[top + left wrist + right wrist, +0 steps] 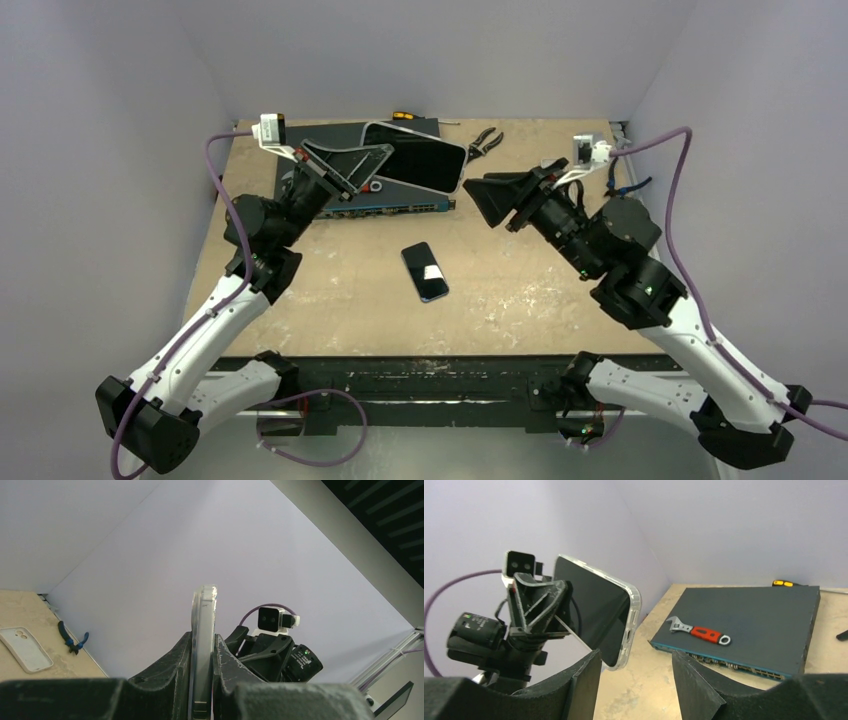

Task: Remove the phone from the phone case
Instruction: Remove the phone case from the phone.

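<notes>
Tightly, left jaws clamp phone case (204,630); right jaws parted.

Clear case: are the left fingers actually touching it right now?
Touching. The left wrist view shows the clear case edge-on, pinched between the left fingers, with no gap on either side.

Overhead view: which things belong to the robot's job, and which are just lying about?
In the job: phone in clear case, left gripper holding it, right gripper open nearby.

Lying about: bare phone, white case, wrench, pliers, screwdriver, black box.
</notes>
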Robot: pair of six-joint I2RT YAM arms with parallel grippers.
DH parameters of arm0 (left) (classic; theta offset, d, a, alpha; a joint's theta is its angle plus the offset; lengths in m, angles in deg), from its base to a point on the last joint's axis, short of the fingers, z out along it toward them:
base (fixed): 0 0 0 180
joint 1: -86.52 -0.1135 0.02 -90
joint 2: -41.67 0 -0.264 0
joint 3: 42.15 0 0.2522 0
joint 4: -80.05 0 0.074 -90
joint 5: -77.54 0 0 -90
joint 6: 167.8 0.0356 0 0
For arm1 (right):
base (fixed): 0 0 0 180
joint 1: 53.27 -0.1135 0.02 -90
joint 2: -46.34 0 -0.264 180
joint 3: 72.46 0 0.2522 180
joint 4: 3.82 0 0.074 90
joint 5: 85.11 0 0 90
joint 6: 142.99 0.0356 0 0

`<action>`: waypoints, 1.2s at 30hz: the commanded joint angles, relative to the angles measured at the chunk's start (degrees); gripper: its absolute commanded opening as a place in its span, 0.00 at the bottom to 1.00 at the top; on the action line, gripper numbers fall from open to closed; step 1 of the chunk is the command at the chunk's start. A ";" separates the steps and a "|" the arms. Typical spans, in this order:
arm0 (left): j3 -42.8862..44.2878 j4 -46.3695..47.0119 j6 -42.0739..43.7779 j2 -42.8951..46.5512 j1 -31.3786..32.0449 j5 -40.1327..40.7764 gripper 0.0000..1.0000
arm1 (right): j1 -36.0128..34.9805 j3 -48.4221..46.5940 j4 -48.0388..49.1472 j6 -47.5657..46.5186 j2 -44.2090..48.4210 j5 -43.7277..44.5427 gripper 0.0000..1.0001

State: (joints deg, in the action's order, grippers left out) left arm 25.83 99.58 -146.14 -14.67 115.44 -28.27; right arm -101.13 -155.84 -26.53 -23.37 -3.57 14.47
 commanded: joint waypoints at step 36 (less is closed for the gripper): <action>3.19 5.33 -0.92 2.83 -0.19 1.31 0.00 | 0.48 -3.53 -5.00 0.24 -5.42 6.13 0.35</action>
State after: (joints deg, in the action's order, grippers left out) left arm 25.83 97.35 -145.62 -14.56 115.29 -27.40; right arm -101.22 -157.37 -29.00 -22.89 -8.57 15.96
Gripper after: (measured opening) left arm 0.135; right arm 0.364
